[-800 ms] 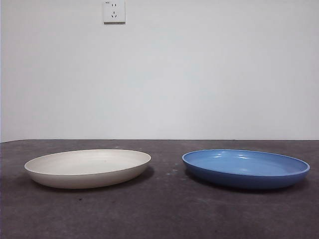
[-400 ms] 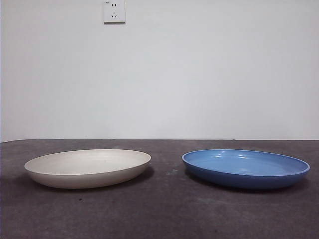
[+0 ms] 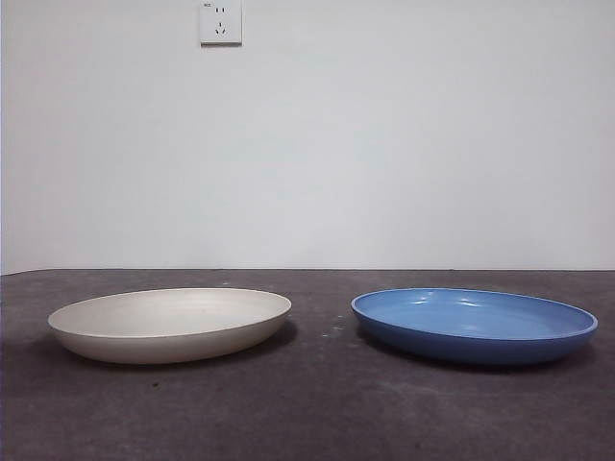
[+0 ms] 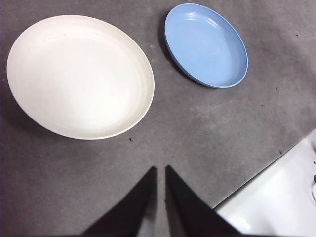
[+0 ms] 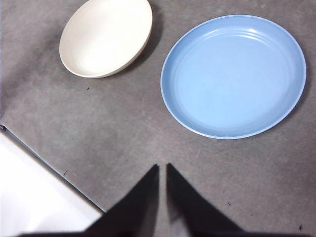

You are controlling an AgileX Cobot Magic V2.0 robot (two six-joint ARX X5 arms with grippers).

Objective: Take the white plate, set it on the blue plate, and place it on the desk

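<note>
The white plate (image 3: 170, 324) lies flat on the desk (image 3: 317, 403) at the left, and the blue plate (image 3: 474, 325) lies flat at the right, a gap between them. Both plates hold nothing. My left gripper (image 4: 160, 169) hangs above the desk short of the white plate (image 4: 79, 75), jaws shut and holding nothing, with the blue plate (image 4: 206, 44) farther off. My right gripper (image 5: 162, 167) hangs above the desk short of the blue plate (image 5: 234, 75), jaws shut and holding nothing; the white plate (image 5: 106, 37) lies beyond. Neither arm shows in the front view.
A white wall with a socket (image 3: 220, 21) stands behind the desk. A white surface (image 4: 276, 202) borders the desk's edge in the left wrist view, and a white surface (image 5: 34, 197) does the same in the right wrist view.
</note>
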